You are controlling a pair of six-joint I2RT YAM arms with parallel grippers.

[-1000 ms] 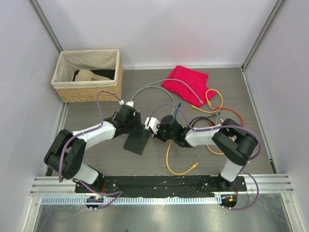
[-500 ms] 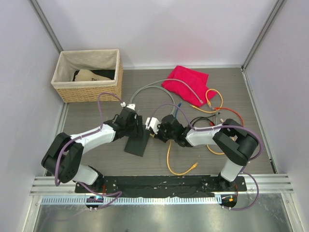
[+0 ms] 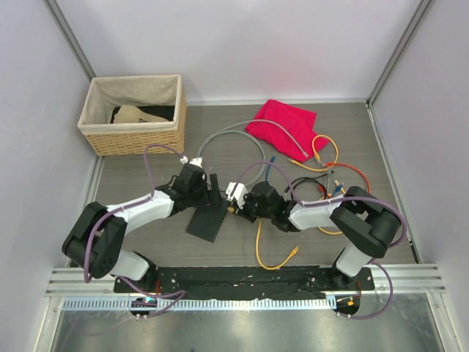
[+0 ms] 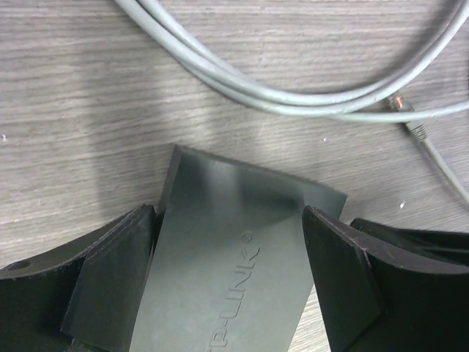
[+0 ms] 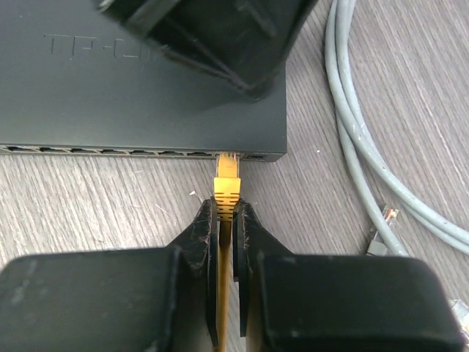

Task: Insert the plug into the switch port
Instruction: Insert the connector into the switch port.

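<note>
From above, the switch lies flat on the table, between my two arms. My left pincer is at its far end. My right pincer is at its right side, and a yellow wire runs from it toward the front. A basket and a red cloth sit at the back.

From my left wrist, my left pincer is spread wide, with the switch between its fingers. I cannot tell if they touch its sides. A grey wire lies just past it.

From my right wrist, my right pincer is squeezed tight on the back of the yellow plug. The plug's tip is at a hole near the right end of the switch's row. I cannot tell how far in it is.
</note>
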